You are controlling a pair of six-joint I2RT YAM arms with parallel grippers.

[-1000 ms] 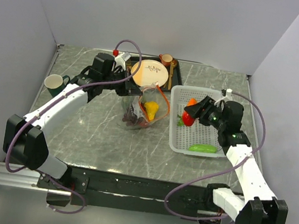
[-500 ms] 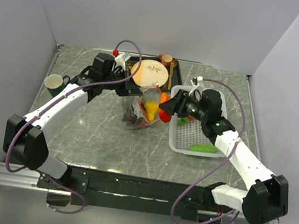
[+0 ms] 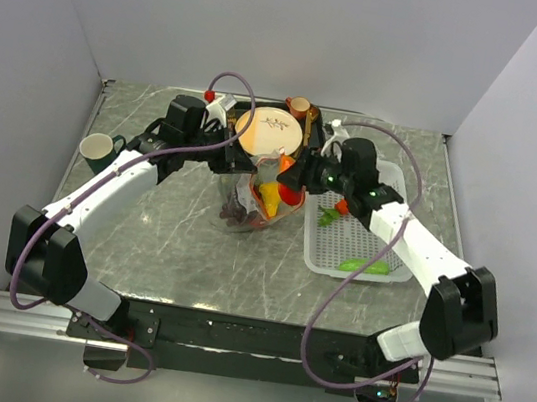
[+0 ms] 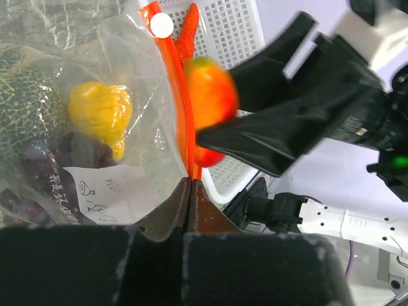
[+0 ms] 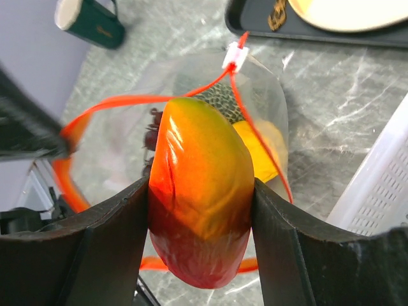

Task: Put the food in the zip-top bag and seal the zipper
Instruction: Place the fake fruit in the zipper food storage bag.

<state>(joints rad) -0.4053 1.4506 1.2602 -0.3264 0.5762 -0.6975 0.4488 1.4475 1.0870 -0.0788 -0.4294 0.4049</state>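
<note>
The zip-top bag [image 3: 239, 209] stands at mid-table, and my left gripper [image 3: 252, 163] is shut on its orange-red zipper [image 4: 179, 95], holding the mouth up. Inside lie a green melon [image 4: 22, 108], a yellow pear [image 4: 102, 111] and dark grapes [image 5: 153, 127]. Over the open mouth my right gripper [image 3: 292, 181] is shut on a red-orange fruit [image 5: 201, 197]. That fruit [image 4: 210, 92] shows just beside the zipper in the left wrist view. A carrot [image 3: 342, 208] and a green cucumber [image 3: 364, 266] lie in the white basket [image 3: 383, 248].
A dark tray [image 3: 310, 142] at the back holds a plate [image 3: 271, 131] and a brown cup [image 3: 298, 107]. Near the left wall stands a green cup [image 3: 99, 148]. The basket sits right of the bag, close to it.
My right gripper has carried the red-orange fruit leftward from over the basket to the bag's mouth. The left gripper and the bag have stayed put.
</note>
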